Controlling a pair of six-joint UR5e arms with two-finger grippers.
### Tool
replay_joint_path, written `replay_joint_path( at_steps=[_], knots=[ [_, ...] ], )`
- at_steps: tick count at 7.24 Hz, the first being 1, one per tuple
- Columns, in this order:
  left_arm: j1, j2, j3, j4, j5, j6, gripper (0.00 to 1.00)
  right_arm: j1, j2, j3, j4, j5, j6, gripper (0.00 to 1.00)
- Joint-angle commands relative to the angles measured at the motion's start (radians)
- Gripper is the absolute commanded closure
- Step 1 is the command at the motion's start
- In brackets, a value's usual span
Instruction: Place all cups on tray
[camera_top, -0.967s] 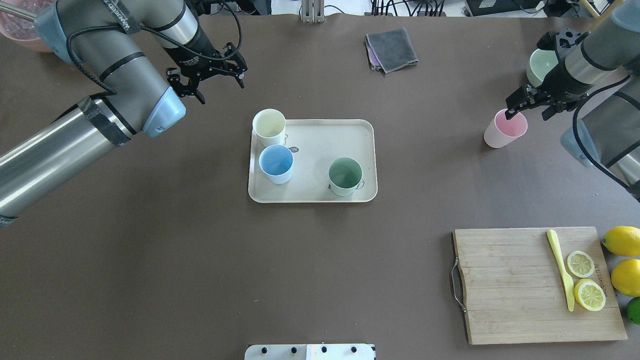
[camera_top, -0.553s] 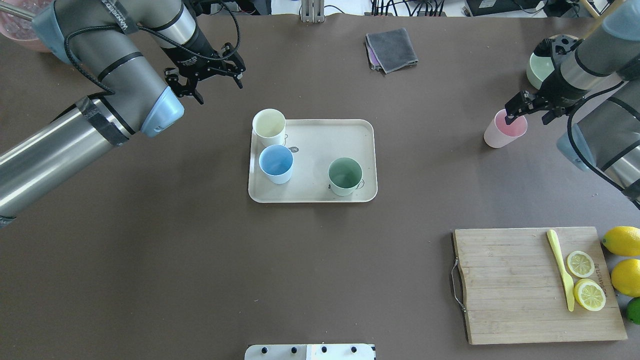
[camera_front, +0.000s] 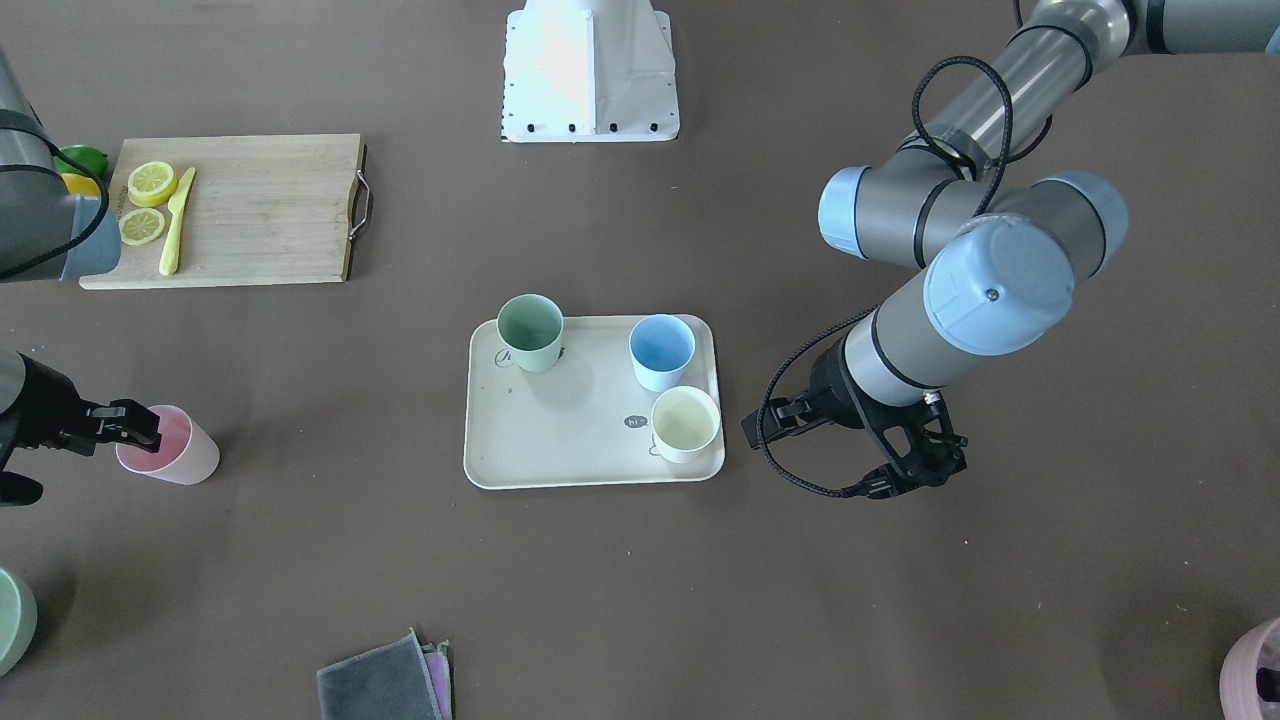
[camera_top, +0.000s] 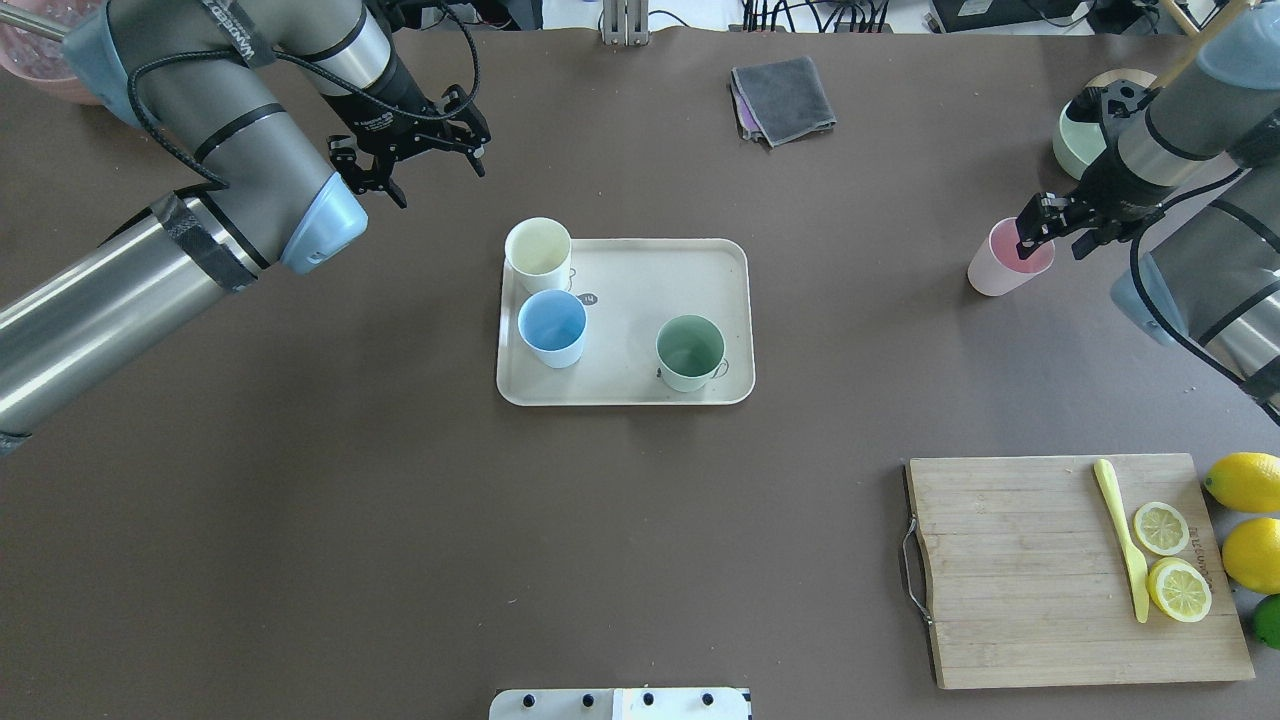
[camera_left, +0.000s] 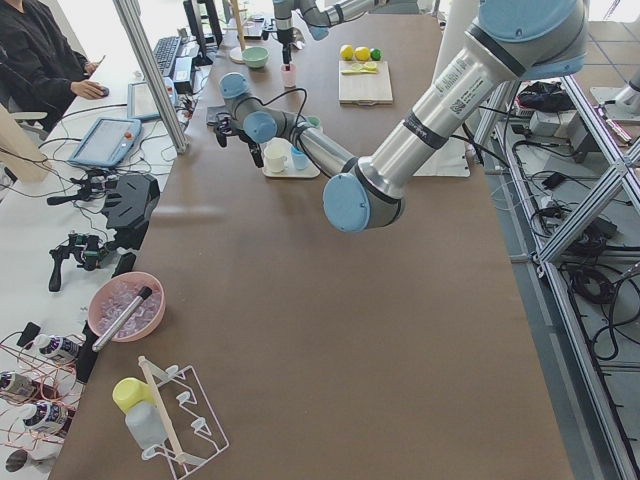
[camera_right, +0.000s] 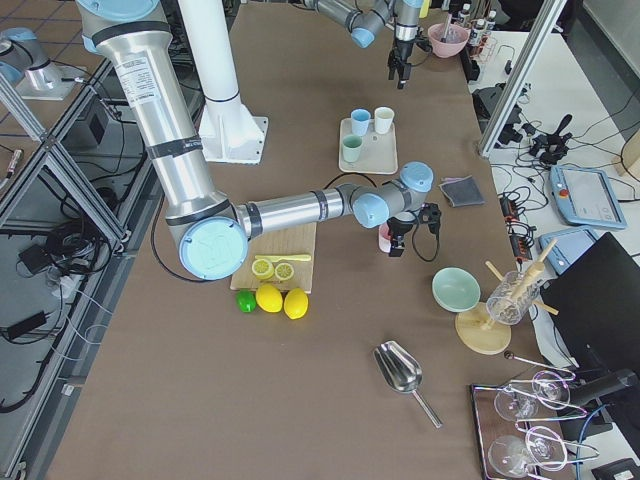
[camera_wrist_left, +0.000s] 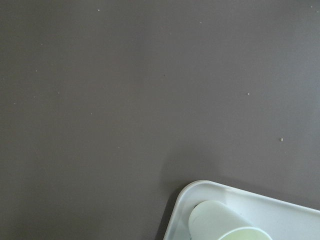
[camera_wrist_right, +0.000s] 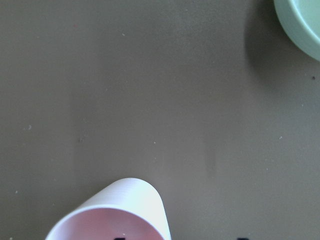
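Pink cup (camera_top: 1008, 259) stands alone on the counter (camera_top: 640, 520), its rim straddled by the spread right end effector (camera_top: 1058, 228) for a grasp, while the spread left end effector (camera_top: 415, 165) idles beyond the tray (camera_top: 640, 290).

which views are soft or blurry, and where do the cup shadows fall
Right wrist view: the pink cup is soft and cropped at the bottom edge. Left wrist view: the cream cup is slightly blurred, the table evenly lit. Front-facing view: sharp, faint shadows beside the green cup on the tray. Overhead view: crisp, no glare.
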Motion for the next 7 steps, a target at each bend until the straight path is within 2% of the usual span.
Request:
replay_joint_path(
  at_steps=[1, 4, 5, 6, 7],
  knots=[
    [-0.002, 0.002, 0.0, 0.0, 0.004, 0.0, 0.02, -0.004, 0.007, 0.003, 0.0, 0.008, 0.002, 1.0],
    [-0.043, 0.003, -0.034, 0.041, -0.015, 0.0, 0.02, 0.009, 0.045, 0.02, -0.012, 0.104, 0.043, 1.0],
    [-0.078, 0.053, -0.085, 0.051, -0.061, 0.005, 0.02, 0.011, 0.077, 0.023, -0.012, 0.121, 0.101, 1.0],
    [-0.118, 0.142, -0.166, 0.067, -0.093, 0.108, 0.02, -0.012, 0.127, 0.026, -0.006, 0.121, 0.225, 1.0],
    [-0.157, 0.149, -0.172, 0.133, -0.107, 0.224, 0.02, -0.041, 0.169, 0.039, -0.006, 0.115, 0.297, 1.0]
  ],
)
